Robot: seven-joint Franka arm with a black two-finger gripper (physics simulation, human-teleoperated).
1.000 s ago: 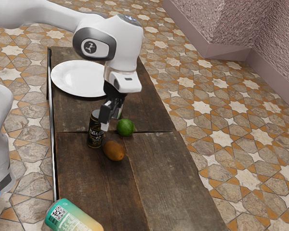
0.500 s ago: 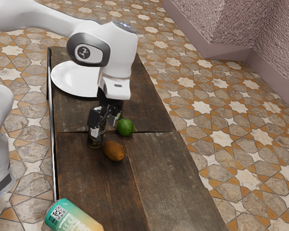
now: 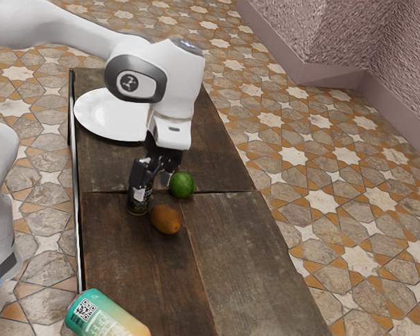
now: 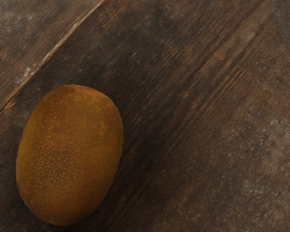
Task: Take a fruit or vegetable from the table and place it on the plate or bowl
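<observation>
A brown kiwi (image 3: 166, 218) lies on the dark wooden table (image 3: 217, 266), just in front of a green lime (image 3: 182, 184). My gripper (image 3: 151, 172) hangs above them, in front of a small dark can (image 3: 138, 200), open with nothing between its black fingers (image 3: 139, 172). The wrist view looks down on the kiwi (image 4: 70, 154) lying on the planks just under my hand. A white plate (image 3: 105, 115) rests at the table's far end, partly hidden behind my arm.
The dark can stands upright right beside the kiwi and lime, partly hidden behind the gripper. A green and orange can (image 3: 101, 318) lies at the table's near corner. The near right part of the table is bare wood; patterned floor tiles surround it.
My hand has shifted toward the exterior view's left and a little lower, ending in front of the dark can. The kiwi, lime, cans and plate have not moved.
</observation>
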